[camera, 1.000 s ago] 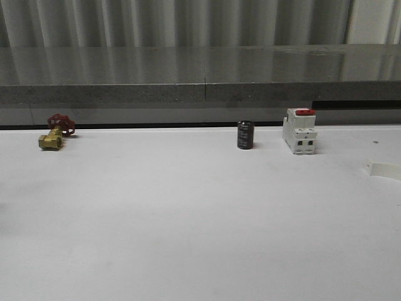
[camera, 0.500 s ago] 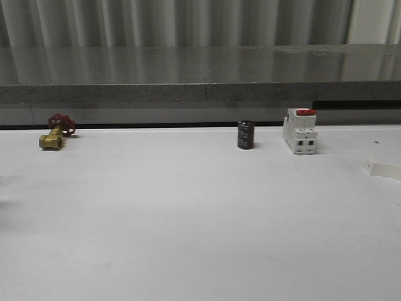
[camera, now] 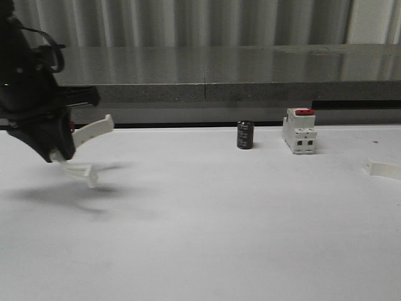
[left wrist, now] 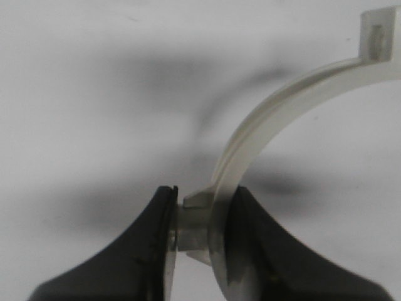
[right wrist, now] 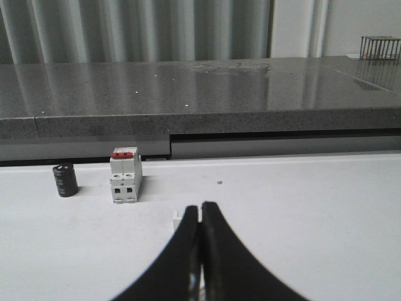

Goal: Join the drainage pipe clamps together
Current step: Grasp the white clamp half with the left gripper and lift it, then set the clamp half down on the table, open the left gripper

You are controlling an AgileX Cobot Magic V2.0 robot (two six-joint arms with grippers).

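My left gripper (camera: 61, 152) hangs above the table at the left, shut on one white half-ring drainage pipe clamp (camera: 93, 131). In the left wrist view the fingers (left wrist: 203, 204) pinch the band (left wrist: 263, 125) at its middle, and the arc curves away to its flat end tab. The other clamp (camera: 383, 169) lies at the table's right edge. In the right wrist view my right gripper (right wrist: 200, 205) is shut well above the table. That clamp's end tab (right wrist: 178, 219) peeks out just beside the fingertips, and the band lies on the table beyond them.
A black cylinder (camera: 245, 135) and a white boxy switch with a red top (camera: 299, 132) stand at the back of the white table (camera: 207, 219). A grey stone ledge (camera: 219, 75) runs behind them.
My left arm has come into the front view at the left, carrying a clamp. The clamp at the right edge has not moved.
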